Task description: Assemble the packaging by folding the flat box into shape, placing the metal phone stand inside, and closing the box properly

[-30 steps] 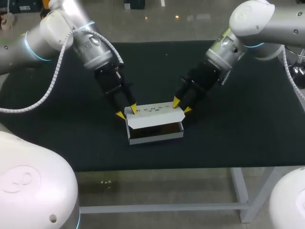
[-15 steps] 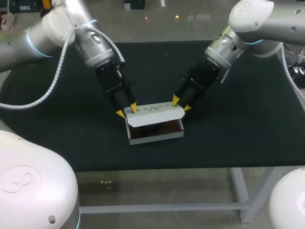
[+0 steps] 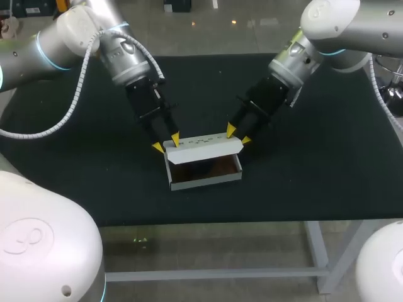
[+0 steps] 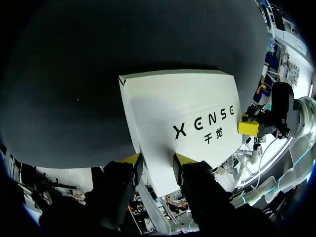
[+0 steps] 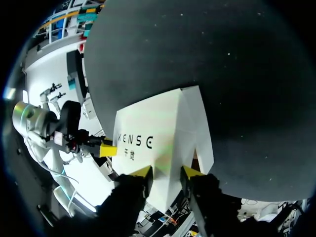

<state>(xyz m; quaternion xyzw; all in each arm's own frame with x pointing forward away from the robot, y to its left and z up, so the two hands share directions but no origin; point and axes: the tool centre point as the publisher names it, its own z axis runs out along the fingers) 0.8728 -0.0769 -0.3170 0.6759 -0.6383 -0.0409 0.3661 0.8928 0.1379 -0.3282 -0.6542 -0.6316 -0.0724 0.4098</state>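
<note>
Two grippers hold one white box (image 3: 205, 180) that sits in the middle of the black table (image 3: 82, 163). The left gripper (image 3: 166, 143) pinches the left end of the lid (image 3: 203, 145) between its yellow tips. The right gripper (image 3: 238, 135) pinches the right end. The lid is lifted along the front edge, so the box is open. Inside looks dark brown.
</note>
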